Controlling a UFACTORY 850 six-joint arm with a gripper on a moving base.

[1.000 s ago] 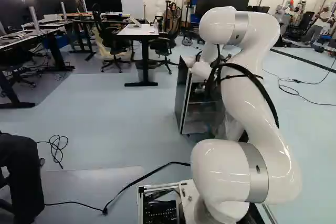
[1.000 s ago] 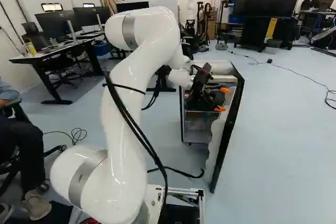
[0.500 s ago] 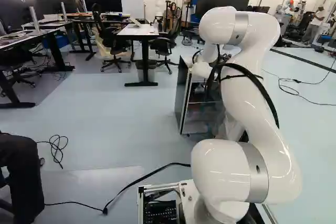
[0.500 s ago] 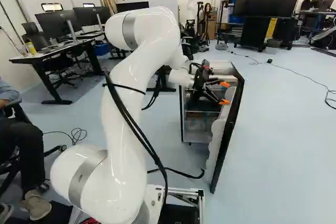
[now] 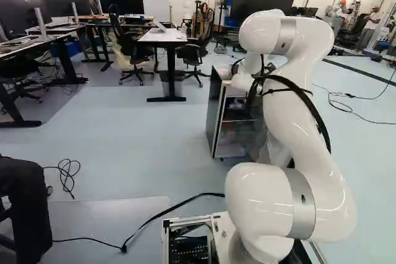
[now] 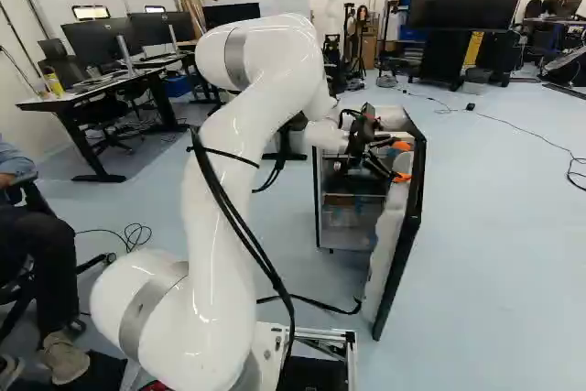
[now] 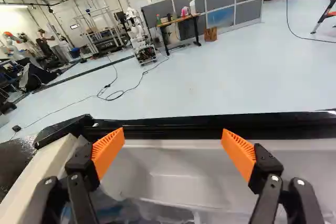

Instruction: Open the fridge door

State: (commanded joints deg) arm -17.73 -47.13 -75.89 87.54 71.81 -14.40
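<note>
The white arm [image 6: 215, 180] is rising from its joint, its rounded lower part bulging to one side, the long link leaning up to a high elbow [image 6: 243, 52]. From there it's reaching forward and down, over the open front of the fridge [image 5: 215, 112]. Black cables [image 6: 240, 222] are looping down along the link.

And the tool [image 6: 401, 161]! It's pointing across the fridge's opening towards the inner side of the door [image 6: 399, 263], near its upper end. Its two orange-padded fingers are standing spread wide; whether they're touching the door, the views aren't telling.

The fridge itself is standing ahead of the base, and its door is hanging open, swung out at the right of the fridge in the right base view. Inside, a shelf [image 6: 352, 193] is crossing the compartment, with something brownish and some clear, bluish things sitting lower down, too small to name. In the wrist view, the door's black edge [image 7: 173, 127] is running just ahead of the fingers, and its pale, hollowed lining [image 7: 178, 169] is showing between and below them.
</note>
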